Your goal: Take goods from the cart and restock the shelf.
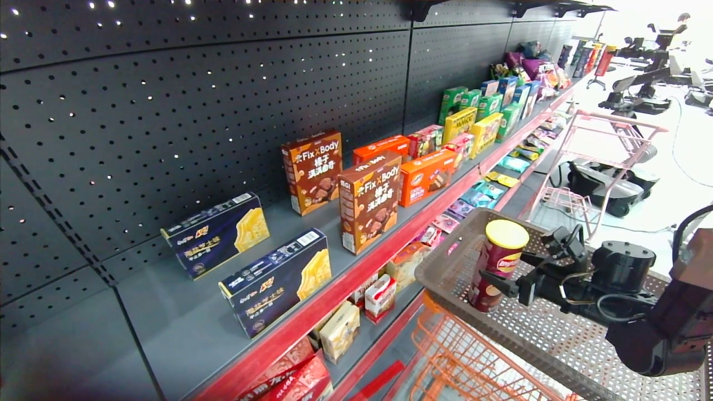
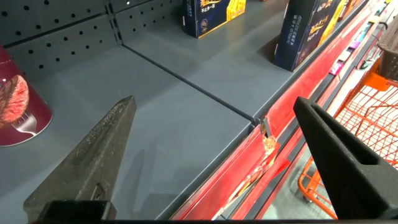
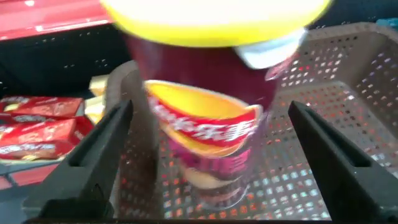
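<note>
In the basket point(image 1: 440, 245) on the cart point(image 1: 479, 362), the right hand point(image 1: 508, 269) sits open astride the upright chip can point(image 1: 496, 262), which may topple if one finger strikes first; the left hand point(image 2: 214, 102) hangs open above the shelf point(image 2: 186, 130).

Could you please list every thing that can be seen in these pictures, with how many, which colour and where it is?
shelf: one, grey with a red front edge, along the left
dark blue boxes: two, on the shelf, nearest
brown boxes: two, upright, next along the shelf
orange boxes: two, beyond the brown ones
green and yellow boxes: several, farther along
chip can: one, dark red with a yellow lid, upright in the basket
second can: one, dark red, on the shelf
brown basket: one, on the cart
orange cart: one, before the shelf
pink cart: one, farther back
right gripper: open, around the chip can
left gripper: open, above the shelf
</note>
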Controlling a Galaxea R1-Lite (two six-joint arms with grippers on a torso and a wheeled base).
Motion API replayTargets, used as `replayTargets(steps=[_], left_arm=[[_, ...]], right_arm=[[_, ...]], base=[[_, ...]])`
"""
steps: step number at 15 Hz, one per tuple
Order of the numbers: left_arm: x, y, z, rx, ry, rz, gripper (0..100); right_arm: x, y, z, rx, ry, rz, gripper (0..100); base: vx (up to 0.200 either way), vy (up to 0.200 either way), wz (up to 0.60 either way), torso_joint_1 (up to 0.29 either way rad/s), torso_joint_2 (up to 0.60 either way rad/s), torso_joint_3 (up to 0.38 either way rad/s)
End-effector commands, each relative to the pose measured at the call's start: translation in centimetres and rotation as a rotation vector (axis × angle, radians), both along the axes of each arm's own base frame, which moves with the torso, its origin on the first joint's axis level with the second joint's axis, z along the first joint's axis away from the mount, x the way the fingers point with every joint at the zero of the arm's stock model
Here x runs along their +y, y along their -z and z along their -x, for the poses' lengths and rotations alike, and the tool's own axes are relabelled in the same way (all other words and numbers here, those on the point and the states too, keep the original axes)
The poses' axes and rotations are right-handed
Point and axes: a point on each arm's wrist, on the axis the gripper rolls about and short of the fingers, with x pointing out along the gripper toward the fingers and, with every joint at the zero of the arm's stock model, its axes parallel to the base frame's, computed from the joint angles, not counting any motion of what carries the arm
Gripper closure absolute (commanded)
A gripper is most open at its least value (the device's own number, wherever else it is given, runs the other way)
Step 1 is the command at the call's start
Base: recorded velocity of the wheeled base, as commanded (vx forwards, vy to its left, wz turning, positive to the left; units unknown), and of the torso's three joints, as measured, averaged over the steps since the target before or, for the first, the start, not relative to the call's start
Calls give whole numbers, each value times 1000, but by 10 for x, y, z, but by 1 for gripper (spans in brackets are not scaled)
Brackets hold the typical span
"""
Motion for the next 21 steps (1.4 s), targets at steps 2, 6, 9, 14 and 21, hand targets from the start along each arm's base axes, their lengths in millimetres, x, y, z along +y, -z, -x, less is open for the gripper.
replayTargets(steps=[2,6,9,14,21], left_arm=[[0,0,0,1,0,0,0],[0,0,0,1,0,0,0],[0,0,0,1,0,0,0],[0,0,0,1,0,0,0],[0,0,0,1,0,0,0]], right_arm=[[2,12,-17,-8,-5,0,0],[6,26,-27,-15,-12,-1,0],[10,30,-34,-23,7,3,0],[9,31,-38,-29,9,1,100],[-6,-39,-19,-35,63,-1,100]], base=[[0,0,0,0,0,0],[0,0,0,0,0,0],[0,0,0,0,0,0],[0,0,0,0,0,0],[0,0,0,0,0,0]])
